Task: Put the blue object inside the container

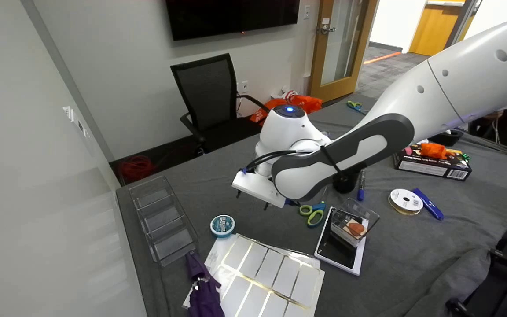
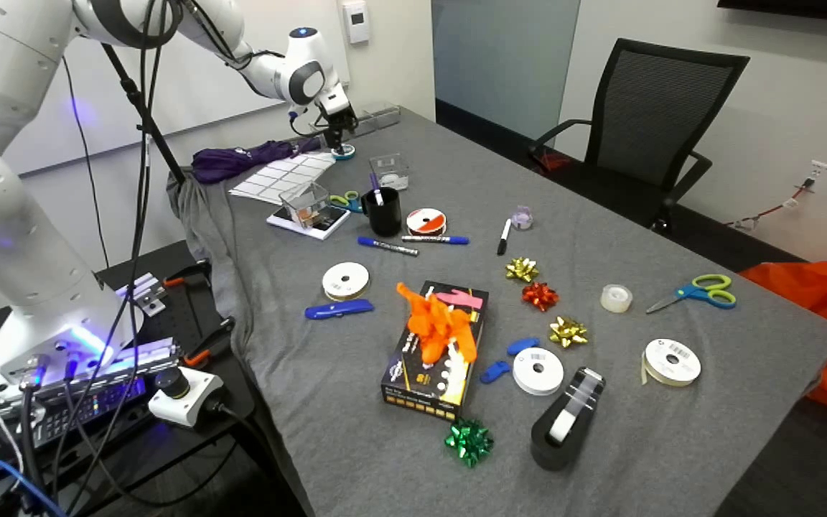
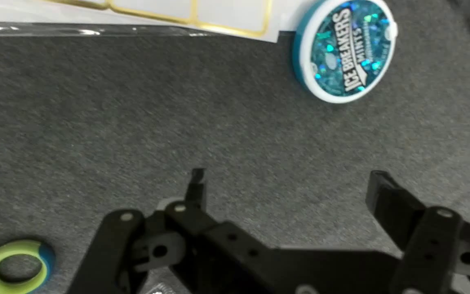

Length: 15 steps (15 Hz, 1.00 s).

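The blue object is a round light-blue mint tin (image 3: 347,49) with a white rim, lying on the grey cloth at the upper right in the wrist view. It also shows in both exterior views (image 1: 222,225) (image 2: 344,151), beside the label sheets. My gripper (image 3: 288,173) is open, with only cloth between its fingertips; the tin lies outside the jaws, ahead of them. In an exterior view the gripper (image 2: 338,136) is low, close to the tin; elsewhere it also shows. The container is a black mug (image 2: 385,217) holding a purple pen; it is partly hidden behind the arm (image 1: 345,184).
Green-blue scissors (image 1: 313,213), a clear box (image 1: 354,222) on a white-framed tablet, and label sheets (image 1: 271,277) lie nearby. A clear divided tray (image 1: 163,220) and a purple umbrella (image 1: 203,286) are near the wall. A red-and-white spool (image 2: 426,222) and blue markers lie beside the mug.
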Each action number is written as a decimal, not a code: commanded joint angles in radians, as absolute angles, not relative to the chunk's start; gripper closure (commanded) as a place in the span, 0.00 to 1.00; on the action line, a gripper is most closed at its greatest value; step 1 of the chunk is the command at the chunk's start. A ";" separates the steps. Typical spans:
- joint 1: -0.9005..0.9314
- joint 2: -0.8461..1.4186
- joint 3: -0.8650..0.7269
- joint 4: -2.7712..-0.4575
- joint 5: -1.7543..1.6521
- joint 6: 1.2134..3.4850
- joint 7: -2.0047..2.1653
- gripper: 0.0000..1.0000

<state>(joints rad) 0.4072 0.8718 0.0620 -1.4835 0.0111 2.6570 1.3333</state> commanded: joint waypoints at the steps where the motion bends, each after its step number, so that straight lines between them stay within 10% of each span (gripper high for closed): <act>1: 0.430 0.905 0.058 -1.425 0.019 2.540 1.291 0.00; 15: 0.452 1.143 0.078 -0.937 0.022 2.199 1.345 0.00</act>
